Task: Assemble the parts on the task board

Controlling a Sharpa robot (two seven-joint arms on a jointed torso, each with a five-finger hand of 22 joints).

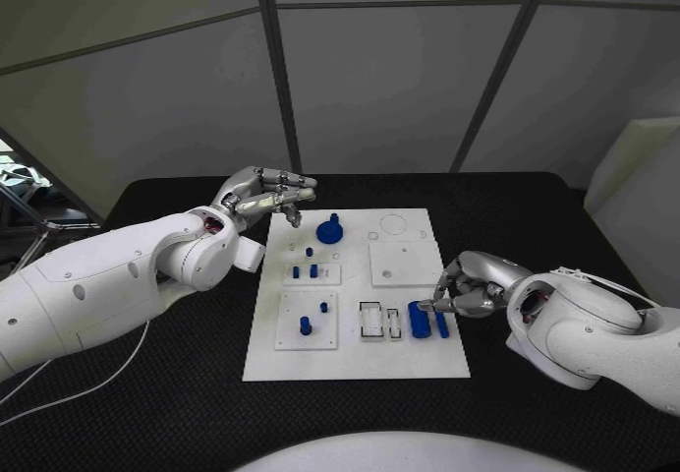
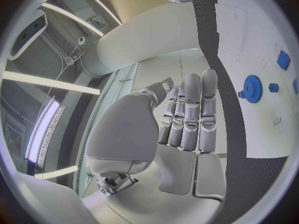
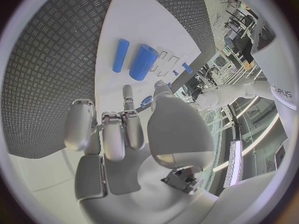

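While my left hand [image 1: 265, 197] hovers empty, fingers loose, at the board's [image 1: 355, 364] upper left, my right hand [image 1: 465, 285] hangs curled, holding nothing, beside two blue cylinders [image 1: 428, 320] at right.

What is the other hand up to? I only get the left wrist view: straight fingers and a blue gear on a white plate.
Observer: The right hand hovers at the task board's right edge, fingers curled.
Operator: Anything near it?
Observer: A thick cylinder lies flat on the board beside a thin cylinder, both blue.
Operator: Is it holding one?
Observer: Neither. A bit of blue shows by its fingers in the right wrist view, but I cannot tell whether that is held.
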